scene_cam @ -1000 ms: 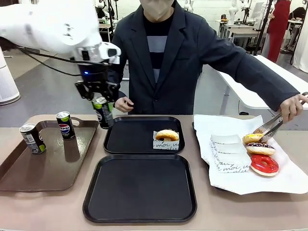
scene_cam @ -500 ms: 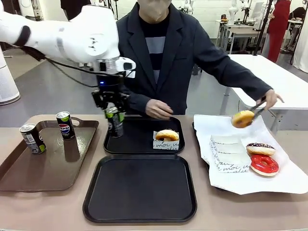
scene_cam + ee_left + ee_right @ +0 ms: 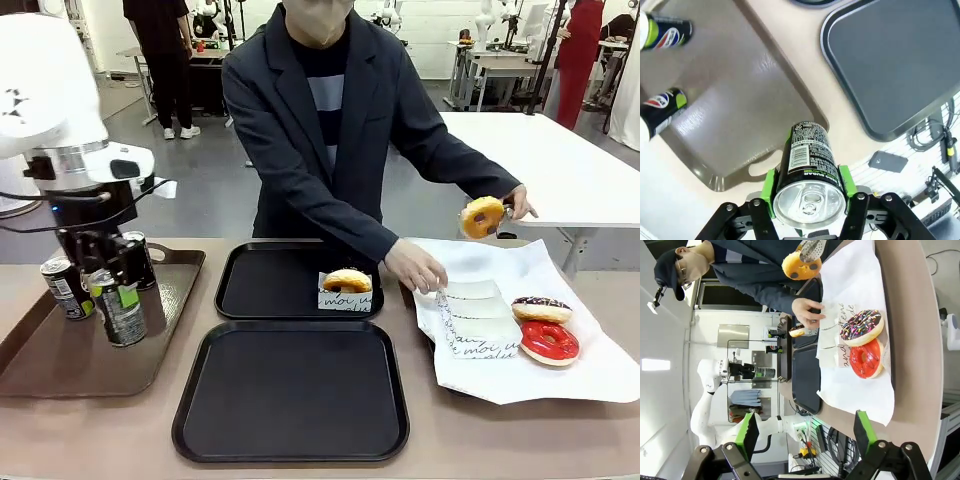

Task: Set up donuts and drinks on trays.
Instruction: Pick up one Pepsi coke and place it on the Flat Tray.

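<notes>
The drink can, half a second ago over the far black tray, is now over the brown tray, clamped in the left gripper. The right gripper stands wide apart. The person's hand has lifted the yellow donut higher.

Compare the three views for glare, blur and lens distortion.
Front view: evenly lit and sharp, though the white left arm looks washed out. Left wrist view: the wide lens bows the brown tray; the top of the drink can gleams. Right wrist view: rolled sideways, sprinkled donut crisp.
</notes>
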Controlling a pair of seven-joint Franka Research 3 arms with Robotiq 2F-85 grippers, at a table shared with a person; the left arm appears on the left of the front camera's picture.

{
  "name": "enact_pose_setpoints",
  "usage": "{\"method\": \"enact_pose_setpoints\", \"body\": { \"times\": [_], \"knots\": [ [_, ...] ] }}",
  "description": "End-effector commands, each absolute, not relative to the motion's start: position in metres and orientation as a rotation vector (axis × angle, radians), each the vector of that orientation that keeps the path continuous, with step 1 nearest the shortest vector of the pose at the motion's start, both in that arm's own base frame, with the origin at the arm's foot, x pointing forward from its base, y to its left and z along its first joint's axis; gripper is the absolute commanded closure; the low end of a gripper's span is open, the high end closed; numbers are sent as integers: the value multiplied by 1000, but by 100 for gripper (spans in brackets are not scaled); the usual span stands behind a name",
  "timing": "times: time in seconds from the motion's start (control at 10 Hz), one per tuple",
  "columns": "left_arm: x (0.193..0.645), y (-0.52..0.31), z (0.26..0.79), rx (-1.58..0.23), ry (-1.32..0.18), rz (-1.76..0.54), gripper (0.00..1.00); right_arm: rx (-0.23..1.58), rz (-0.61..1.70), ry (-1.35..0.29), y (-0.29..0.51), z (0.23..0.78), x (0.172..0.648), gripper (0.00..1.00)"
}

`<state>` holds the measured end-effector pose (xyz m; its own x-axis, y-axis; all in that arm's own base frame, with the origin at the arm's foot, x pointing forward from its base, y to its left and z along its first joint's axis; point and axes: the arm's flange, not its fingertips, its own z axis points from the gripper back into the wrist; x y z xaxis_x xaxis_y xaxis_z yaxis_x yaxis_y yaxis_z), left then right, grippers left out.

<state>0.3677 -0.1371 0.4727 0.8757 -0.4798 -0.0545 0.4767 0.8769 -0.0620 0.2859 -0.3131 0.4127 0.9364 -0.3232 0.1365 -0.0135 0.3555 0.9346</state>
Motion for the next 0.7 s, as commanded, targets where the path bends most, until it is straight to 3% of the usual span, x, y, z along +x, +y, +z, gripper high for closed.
{"method": "enact_pose_setpoints", "body": {
  "times": [0.0, 0.6],
  "knots": [
    [378, -144, 478, -69, 34, -509, 41, 1203, -201, -327, -313, 413, 285, 0],
    [389, -163, 484, -49, 7, -517, 41, 1203, -201, -327, -313, 413, 285, 0]
  ]
}}
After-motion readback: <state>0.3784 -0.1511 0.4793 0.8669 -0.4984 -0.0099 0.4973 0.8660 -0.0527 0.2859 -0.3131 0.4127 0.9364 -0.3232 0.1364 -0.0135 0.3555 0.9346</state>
